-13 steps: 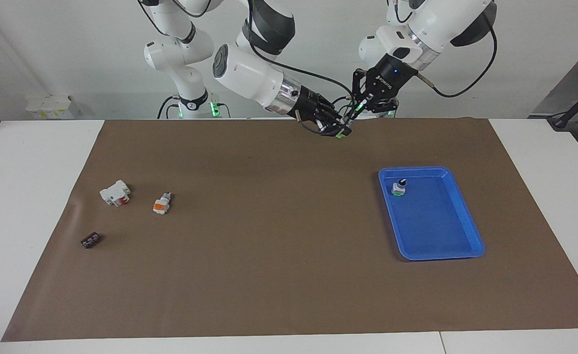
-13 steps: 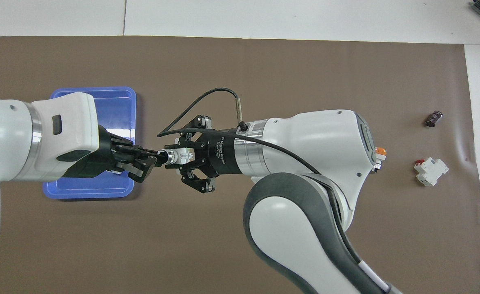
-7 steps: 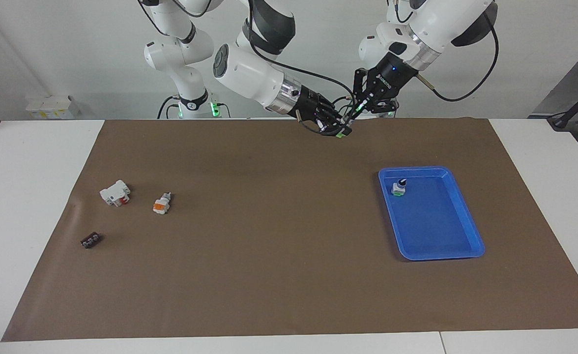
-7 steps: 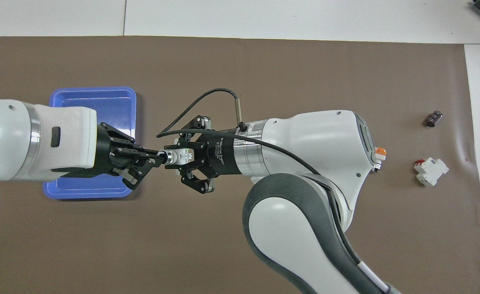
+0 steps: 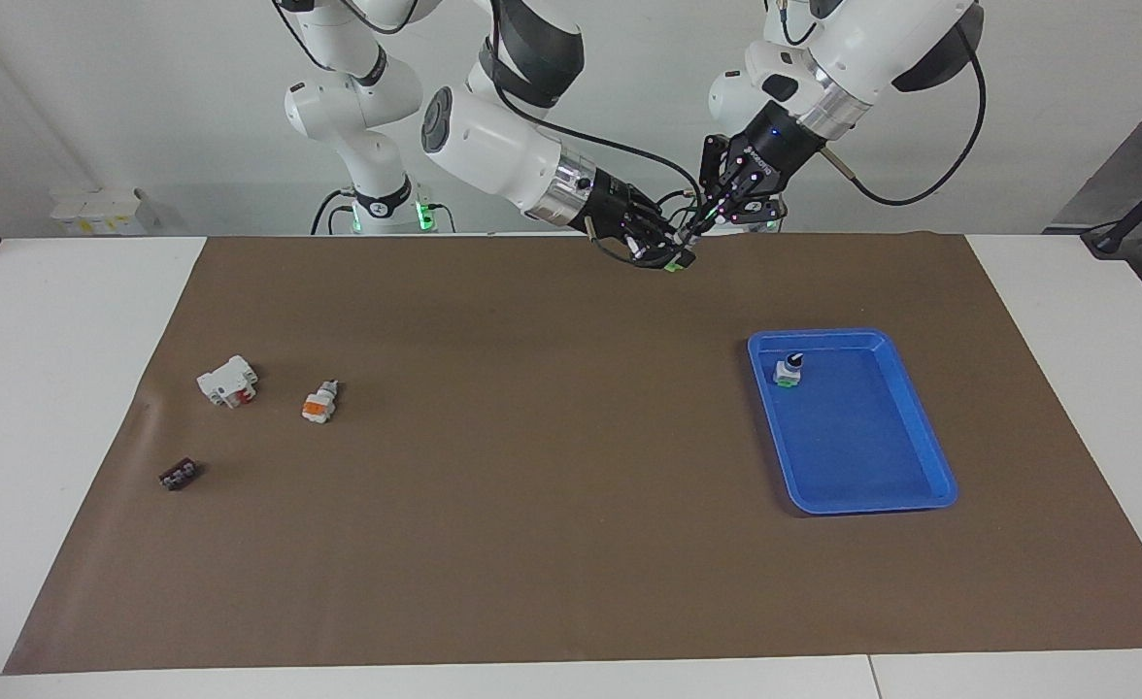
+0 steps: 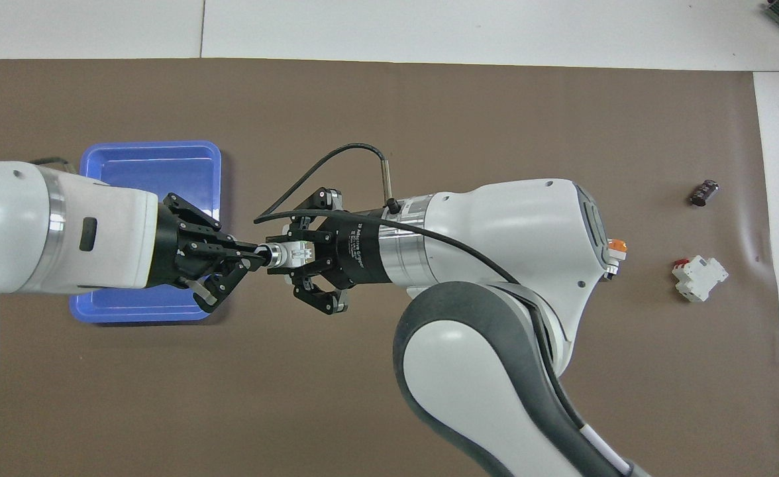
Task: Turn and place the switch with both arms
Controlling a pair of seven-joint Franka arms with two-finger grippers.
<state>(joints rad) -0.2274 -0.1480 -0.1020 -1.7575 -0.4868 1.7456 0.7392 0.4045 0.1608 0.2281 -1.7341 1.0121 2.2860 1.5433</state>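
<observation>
1. You face a white table [image 5: 76, 408] under a brown mat [image 5: 552, 485], with a pale wall where the arms are mounted.
2. The right arm [image 6: 495, 265] reaches in from its own end. The right gripper [image 6: 307, 255] hangs in the air over the mat near the robots' edge, its fingers clamped on the body of the switch [image 6: 291, 254].
3. The left arm [image 6: 45, 238] reaches in to meet it. The left gripper [image 6: 254, 253] is raised over the mat just beside the tray, its fingertips closed on the black knob end of the same switch, so you see both grippers joined at the part.
4. The blue tray [image 5: 882, 485] lies toward the left arm's end of the table. A second green-ended switch [image 5: 789, 371] stands in its corner nearest the robots, knob up.
5. Toward the right arm's end lie three loose parts, well apart from the tray: a white block with red [image 5: 227, 381], an orange-ended switch [image 5: 319, 401] beside it, and a small black part [image 5: 179, 475] farther from the robots than both.
6. In the facing view the held switch [image 5: 673, 262] shows only its green end below the fingers.
</observation>
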